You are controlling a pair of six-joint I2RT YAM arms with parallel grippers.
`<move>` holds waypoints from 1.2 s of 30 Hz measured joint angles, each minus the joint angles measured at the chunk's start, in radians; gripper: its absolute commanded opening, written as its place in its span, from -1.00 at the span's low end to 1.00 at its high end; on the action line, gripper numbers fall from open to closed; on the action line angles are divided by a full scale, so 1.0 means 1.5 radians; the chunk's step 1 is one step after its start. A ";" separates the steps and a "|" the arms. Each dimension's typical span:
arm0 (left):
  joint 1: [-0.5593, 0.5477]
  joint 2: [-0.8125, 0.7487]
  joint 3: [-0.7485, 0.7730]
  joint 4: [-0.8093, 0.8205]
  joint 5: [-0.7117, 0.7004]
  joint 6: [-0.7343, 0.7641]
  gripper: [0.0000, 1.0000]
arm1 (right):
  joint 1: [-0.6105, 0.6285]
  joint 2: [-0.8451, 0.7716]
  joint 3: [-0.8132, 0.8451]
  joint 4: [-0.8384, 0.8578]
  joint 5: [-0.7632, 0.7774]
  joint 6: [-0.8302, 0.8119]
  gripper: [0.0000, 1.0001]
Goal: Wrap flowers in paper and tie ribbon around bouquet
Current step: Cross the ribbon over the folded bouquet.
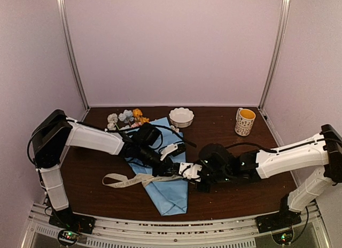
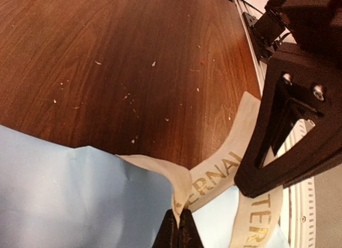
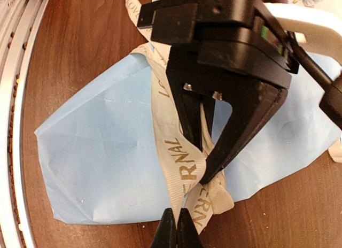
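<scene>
Two of the three jobs look done or well begun: the flowers [image 1: 128, 117] lie rolled inside the paper [image 1: 173, 197], blooms poking out of the paper's far left end, and the ribbon [image 1: 128, 179] already crosses the middle of the paper. As far as the wrist views show, two runs of ribbon overlap on top of the paper, but no knot or bow shows, so I judge the tying itself to be what is left. The left gripper [image 2: 179, 229] has its jaws pressed together on a fold of ribbon right above the paper. The right gripper [image 3: 176, 226] has its jaws likewise pinching the ribbon over the paper's middle, almost touching the other gripper. One loose ribbon end trails off the paper's left side and lies flat on the worktop [image 1: 240, 200]. Whether the ribbon passes beneath the paper cannot be told from these views. Around it, a white bowl [image 1: 181, 117] stands just beyond the paper's far end and a mug [image 1: 245, 122] well to the paper's right, neither in the way. The real crowding is above the paper: both grippers share the same small patch, and a black cable [image 1: 179, 131] loops over the paper's far part, which could snag the ribbon when a loop is drawn.
</scene>
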 measured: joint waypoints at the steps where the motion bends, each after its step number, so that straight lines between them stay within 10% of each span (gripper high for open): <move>1: 0.000 0.000 0.000 0.000 0.000 0.000 -1.00 | -0.005 -0.009 -0.016 0.016 -0.007 0.017 -1.00; 36: 0.026 0.010 -0.002 -0.004 -0.158 0.017 -1.00 | -0.389 0.014 -0.349 0.607 -0.369 0.733 -0.88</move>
